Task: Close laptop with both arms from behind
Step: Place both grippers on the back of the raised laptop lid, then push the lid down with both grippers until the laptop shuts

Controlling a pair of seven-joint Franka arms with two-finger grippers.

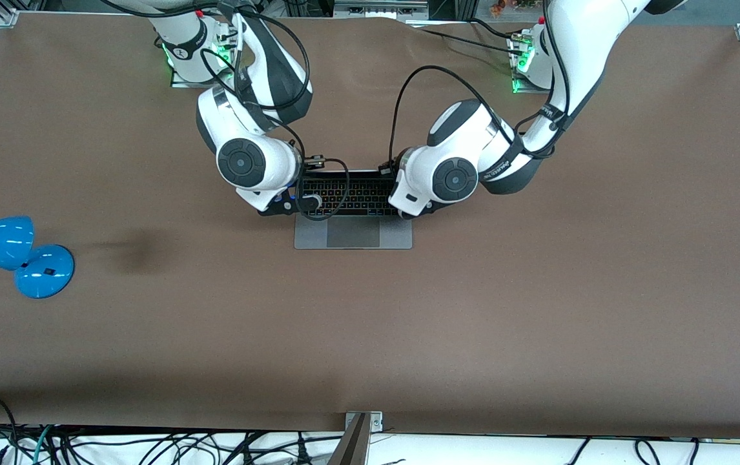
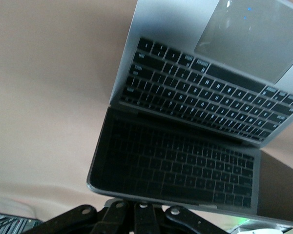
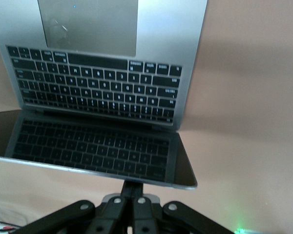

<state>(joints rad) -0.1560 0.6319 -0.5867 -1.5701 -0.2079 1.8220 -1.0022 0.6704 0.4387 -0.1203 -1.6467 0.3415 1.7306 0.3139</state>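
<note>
Blue desk lamp (image 1: 18,255): at the left edge of the front view, resting on the table (image 1: 538,310), well apart from everything else, toward the right arm's end.

Right arm (image 1: 250,139): comes down from its base at the upper left of the front view and bends over the laptop's corner at that end.

Right hand (image 3: 133,202): at the bottom centre of the right wrist view, its black linkages folded in and its fingers drawn together, sitting right at the top edge of the screen. Whether it touches that edge I cannot tell.

Laptop (image 1: 352,219): in the middle of the front view, lying open on the table, its trackpad end nearer the front camera and its hinge end toward the arms' bases. The black keyboard (image 1: 350,196) shows between the two wrists. In both wrist views the dark screen (image 3: 95,146) stands tilted up and mirrors the keys.

Left hand (image 2: 139,214): at the bottom centre of the left wrist view, fingers pressed together, just at the screen's top edge near its corner. Contact is not clear.

Left arm (image 1: 467,165): reaches in from its base at the upper right of the front view, its wrist over the laptop's corner at the left arm's end.
</note>
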